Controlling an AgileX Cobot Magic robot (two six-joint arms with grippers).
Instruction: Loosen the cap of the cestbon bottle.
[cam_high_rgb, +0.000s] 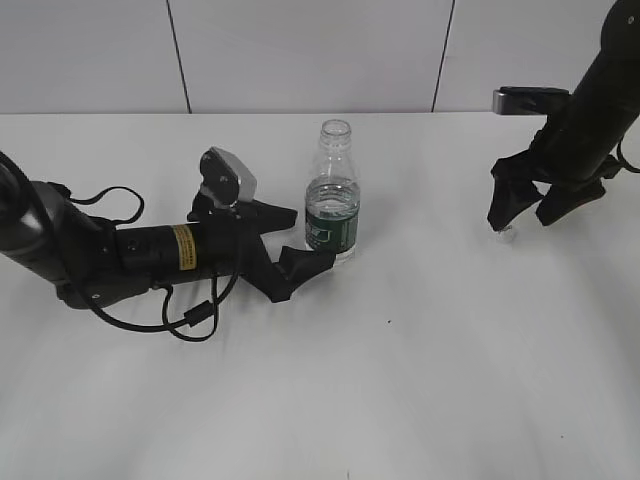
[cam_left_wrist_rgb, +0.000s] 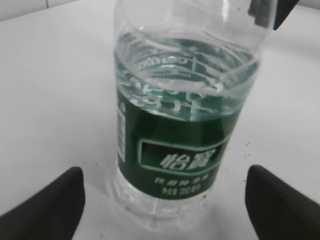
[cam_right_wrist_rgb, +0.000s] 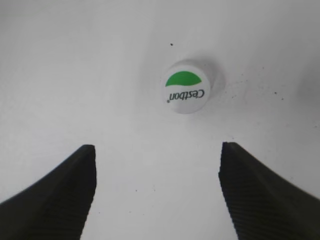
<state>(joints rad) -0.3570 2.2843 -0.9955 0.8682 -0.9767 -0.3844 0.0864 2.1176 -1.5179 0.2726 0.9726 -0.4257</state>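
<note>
Two grippers stood with jaws apart. The left gripper (cam_high_rgb: 300, 240) lay low on the white table (cam_high_rgb: 420, 350), its fingers flanking the upright, uncapped cestbon bottle (cam_high_rgb: 332, 205), perhaps touching its base. The right gripper (cam_high_rgb: 528, 215) hung above the cap (cam_right_wrist_rgb: 186, 87), which rested on the table well apart from the bottle.

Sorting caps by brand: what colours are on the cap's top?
White cap with a green half, best in the right wrist view.
</note>
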